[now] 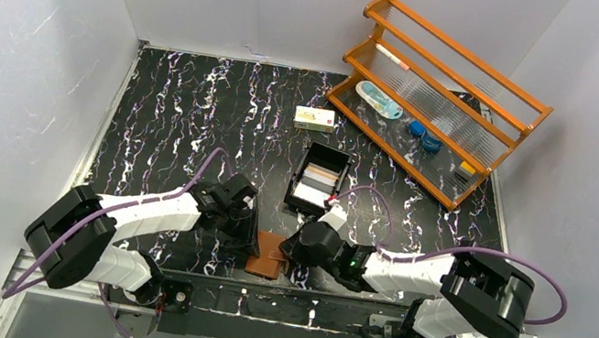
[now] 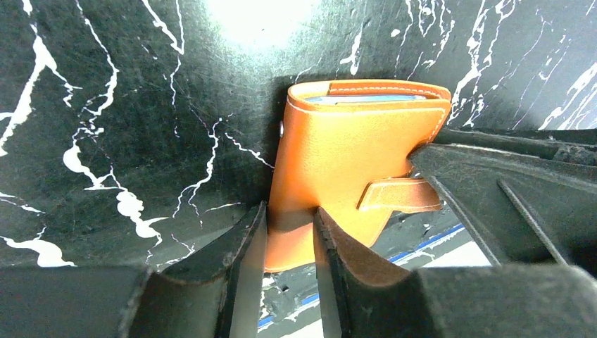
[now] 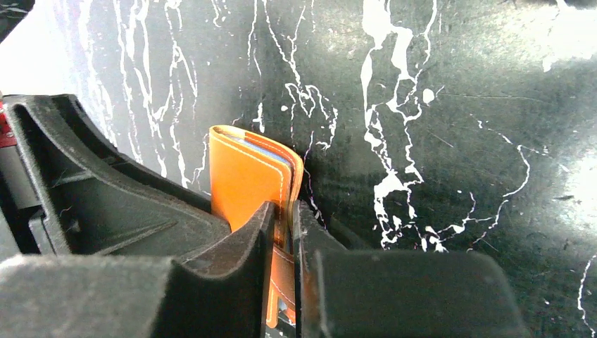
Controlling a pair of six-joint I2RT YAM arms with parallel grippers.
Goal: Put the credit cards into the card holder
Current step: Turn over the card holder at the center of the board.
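left gripper (image 2: 288, 220) fingers clamp the brown card holder (image 2: 341, 151) between them; right gripper (image 3: 284, 211) fingers clamp its other side.

Left tool (image 1: 253, 244), right tool (image 1: 290, 256) flank card holder (image 1: 265, 265).

From my feed the card holder (image 2: 338, 162) reads as smooth orange-brown leather, or a leather-look, with a slight sheen and pale stitched edges. The surface (image 1: 183, 121) under it is a black marble-look sheet with white veins, glossy enough to throw glare. The left gripper (image 2: 290, 225) and right gripper (image 3: 284, 218) at the card holder look like matt black plastic with fine layer lines. Far beyond the card holder I see a rack (image 1: 441, 110) of varnished orange wood with clear ribbed shelves.
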